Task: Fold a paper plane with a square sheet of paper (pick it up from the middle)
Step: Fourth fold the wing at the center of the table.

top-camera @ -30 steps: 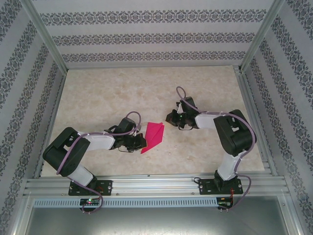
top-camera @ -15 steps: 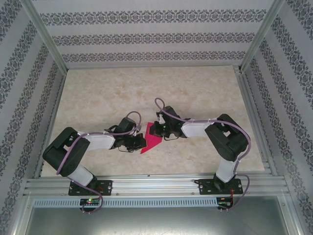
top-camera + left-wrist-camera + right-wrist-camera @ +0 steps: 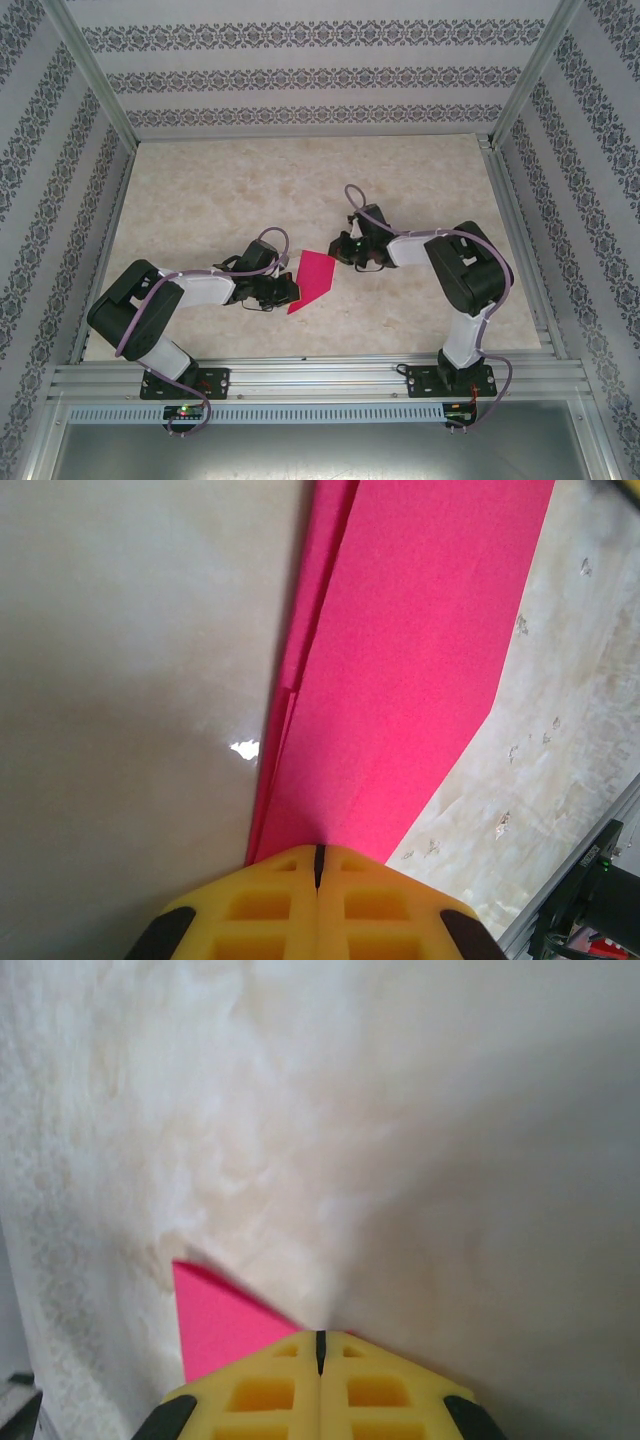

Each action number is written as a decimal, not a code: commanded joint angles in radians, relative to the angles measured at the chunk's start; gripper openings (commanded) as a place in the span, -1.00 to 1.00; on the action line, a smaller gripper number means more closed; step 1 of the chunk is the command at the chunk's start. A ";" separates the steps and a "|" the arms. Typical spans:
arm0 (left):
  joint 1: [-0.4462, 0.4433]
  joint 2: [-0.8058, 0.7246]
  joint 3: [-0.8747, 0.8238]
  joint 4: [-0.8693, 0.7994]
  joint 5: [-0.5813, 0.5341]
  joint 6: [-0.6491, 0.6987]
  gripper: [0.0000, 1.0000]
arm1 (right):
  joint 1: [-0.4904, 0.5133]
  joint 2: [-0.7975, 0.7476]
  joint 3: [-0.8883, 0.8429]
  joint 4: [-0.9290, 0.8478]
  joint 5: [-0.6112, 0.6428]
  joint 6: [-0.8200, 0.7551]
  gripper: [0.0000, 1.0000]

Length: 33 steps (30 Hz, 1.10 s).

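The square sheet of paper (image 3: 314,279) is no longer square: it lies flat on the marbled table (image 3: 200,200) just below the centre of the top view as a narrow magenta wedge, broad at its upper end and running down to one sharp point at the lower left. The left wrist view shows stacked layers along its left edge, so several creases are already in, and the shape reads as a dart folded shut along its spine.

The left gripper (image 3: 293,290) sits at the wedge's left edge with its yellow fingers (image 3: 270,900) pressed together, their tips bearing on the near end of the paper; whether any layer is caught between them I cannot tell. The right gripper (image 3: 338,250) is at the upper right corner of the paper, its jaws also pressed together, with a pink corner (image 3: 215,1320) showing just beside the tips.

By my reckoning the nose and centre folds are done. What is left is likely the wings: each side creased down, then opened so that a centre ridge stands
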 commanded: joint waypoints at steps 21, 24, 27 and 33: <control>-0.008 0.034 -0.059 -0.251 -0.120 0.029 -1.00 | 0.206 -0.035 -0.040 0.088 -0.011 0.094 -0.93; -0.008 0.027 -0.053 -0.256 -0.117 0.034 -1.00 | 0.206 0.000 -0.072 0.095 0.005 0.090 -0.94; -0.008 0.016 -0.049 -0.256 -0.102 0.040 -1.00 | 0.197 0.034 -0.097 0.091 0.014 0.075 -0.95; -0.007 -0.068 0.008 -0.310 -0.078 0.056 -0.99 | 0.194 0.028 -0.116 0.072 0.031 0.064 -0.96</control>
